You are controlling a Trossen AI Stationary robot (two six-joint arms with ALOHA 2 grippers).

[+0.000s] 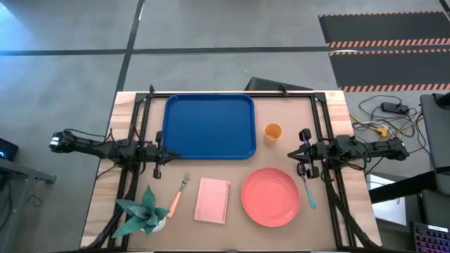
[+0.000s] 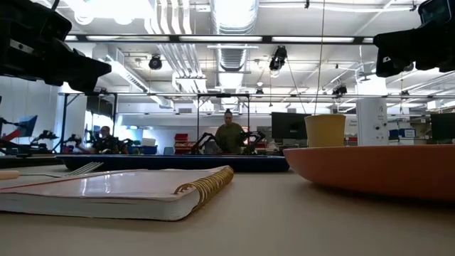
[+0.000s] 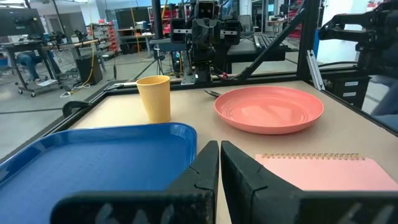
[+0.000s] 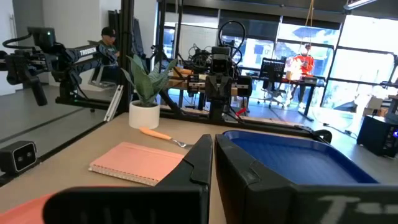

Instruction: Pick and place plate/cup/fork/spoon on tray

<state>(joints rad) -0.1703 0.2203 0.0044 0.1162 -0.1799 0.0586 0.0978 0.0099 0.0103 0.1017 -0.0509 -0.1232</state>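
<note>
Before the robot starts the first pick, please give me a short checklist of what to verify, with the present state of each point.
1. Tray has nothing on it: ok, its blue floor is bare.
2. Left gripper and right gripper hold nothing: ok, both are shut with nothing between the fingers.
3. Plate, cup, fork and spoon all lie on the table, off the tray: ok.
4. Spoon is free to grasp: cannot tell, the right gripper covers its bowl end.
5. Notebook and plant are clear of the fork: ok, though it lies between them.
</note>
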